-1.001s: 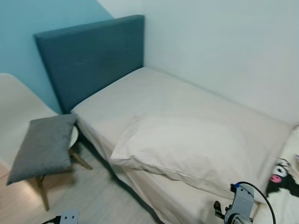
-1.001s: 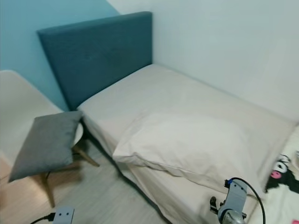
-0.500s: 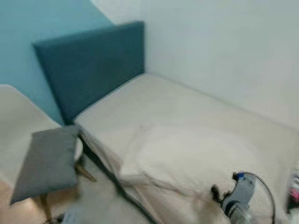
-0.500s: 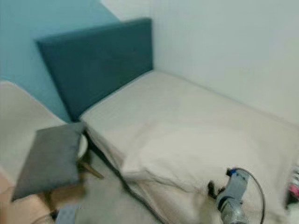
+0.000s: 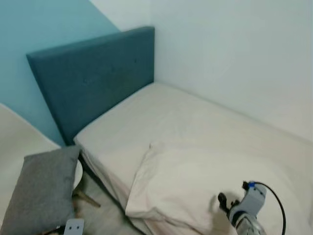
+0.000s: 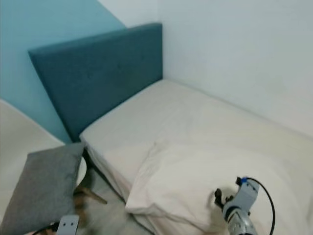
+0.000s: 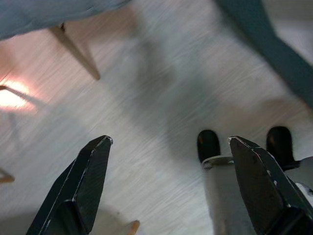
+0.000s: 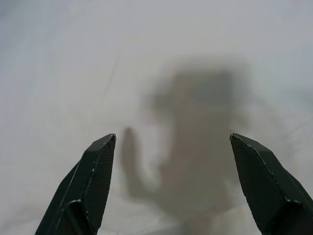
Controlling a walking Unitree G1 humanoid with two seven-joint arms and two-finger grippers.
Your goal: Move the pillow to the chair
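The pillow (image 5: 195, 183) lies flat on the bed (image 5: 205, 122), close to the near edge, its front left corner right at the mattress side above the floor. Behind it the sheet runs bare all the way to the blue headboard (image 5: 93, 73) and the white wall (image 5: 234, 54), so there is open bedding on the far side.

The right gripper (image 8: 171, 181) hovers above the pillow's near right part with its 2 black fingers (image 8: 88, 181) spread wide, nothing between them; its shadow falls on the pale fabric below. In the head view the right wrist (image 5: 244, 213) shows low over the pillow.

The chair (image 6: 80, 171) stands to the left of the bed, just beside the mattress side, with a grey cushion (image 5: 41, 193) lying on its seat and reaching past the seat's front edge. A narrow strip of wood floor (image 7: 146, 98) separates chair and bed frame.

The left gripper (image 7: 168, 176) hangs low over that floor, fingers wide apart and empty, a chair leg (image 7: 76, 49) ahead of it.
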